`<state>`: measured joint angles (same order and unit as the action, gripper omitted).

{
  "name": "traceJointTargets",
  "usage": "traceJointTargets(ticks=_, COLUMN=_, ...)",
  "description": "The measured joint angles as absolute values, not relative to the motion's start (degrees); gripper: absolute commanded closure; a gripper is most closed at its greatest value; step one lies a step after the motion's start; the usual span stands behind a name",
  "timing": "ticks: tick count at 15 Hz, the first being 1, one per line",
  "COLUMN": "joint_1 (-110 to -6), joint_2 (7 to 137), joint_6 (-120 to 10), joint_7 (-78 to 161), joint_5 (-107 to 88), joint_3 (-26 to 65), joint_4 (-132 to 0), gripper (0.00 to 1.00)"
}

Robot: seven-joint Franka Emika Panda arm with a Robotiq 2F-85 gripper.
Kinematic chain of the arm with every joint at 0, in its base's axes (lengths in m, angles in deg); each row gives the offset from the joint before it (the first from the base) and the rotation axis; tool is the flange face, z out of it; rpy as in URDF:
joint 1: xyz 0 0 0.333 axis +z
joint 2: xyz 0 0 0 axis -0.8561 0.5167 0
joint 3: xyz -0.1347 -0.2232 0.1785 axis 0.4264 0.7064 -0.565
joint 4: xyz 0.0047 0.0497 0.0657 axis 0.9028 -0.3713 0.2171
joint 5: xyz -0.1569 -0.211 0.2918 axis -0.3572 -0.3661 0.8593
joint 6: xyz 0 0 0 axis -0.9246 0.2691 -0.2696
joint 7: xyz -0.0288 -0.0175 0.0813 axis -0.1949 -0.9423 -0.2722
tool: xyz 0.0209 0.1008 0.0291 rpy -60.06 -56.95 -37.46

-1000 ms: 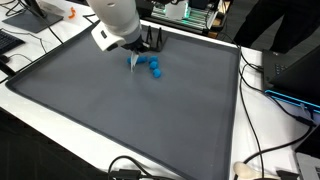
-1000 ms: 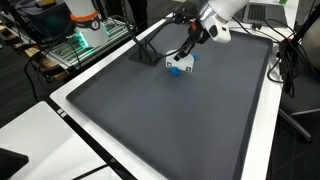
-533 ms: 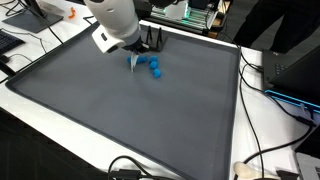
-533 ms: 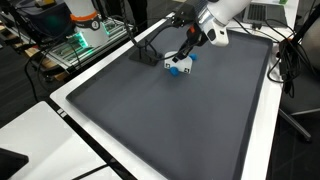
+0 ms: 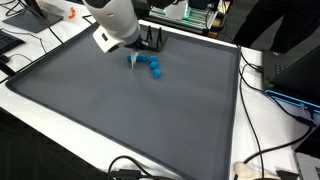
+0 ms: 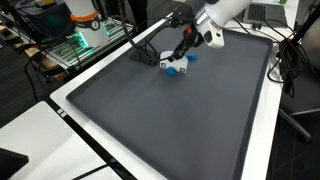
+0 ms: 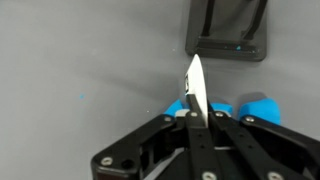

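My gripper (image 5: 133, 57) is shut on a thin white flat piece (image 7: 193, 82), which the wrist view shows edge-on between the fingers. It hangs just above the dark grey mat (image 5: 120, 110). Blue pieces (image 5: 153, 68) lie on the mat right beside and under the gripper, and they also show in the wrist view (image 7: 263, 105). In an exterior view the gripper (image 6: 180, 55) holds the white piece (image 6: 168, 64) next to a blue piece (image 6: 179, 69). A small black wire stand (image 5: 152, 42) stands just behind, near the mat's far edge, and shows in the wrist view (image 7: 229, 35).
The mat lies on a white table (image 5: 270, 130). Cables (image 5: 262, 160) trail along one side. Electronics and boxes (image 5: 185, 14) crowd the far edge, and a green-lit rack (image 6: 75, 45) stands beyond the mat in an exterior view.
The gripper has shifted slightly with the white piece, toward the black stand. The blue piece under the white one has shifted slightly too; the other blue pieces on the mat have stayed put.
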<state>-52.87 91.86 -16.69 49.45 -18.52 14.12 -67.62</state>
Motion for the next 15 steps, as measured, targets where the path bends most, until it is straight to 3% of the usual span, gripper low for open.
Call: traceJointTargets(ticks=15, joint_1=-53.11, joint_2=91.51, joint_6=-14.87, joint_7=48.97, joint_5=-18.71, joint_3=14.11, joint_4=-68.47, gripper=0.99)
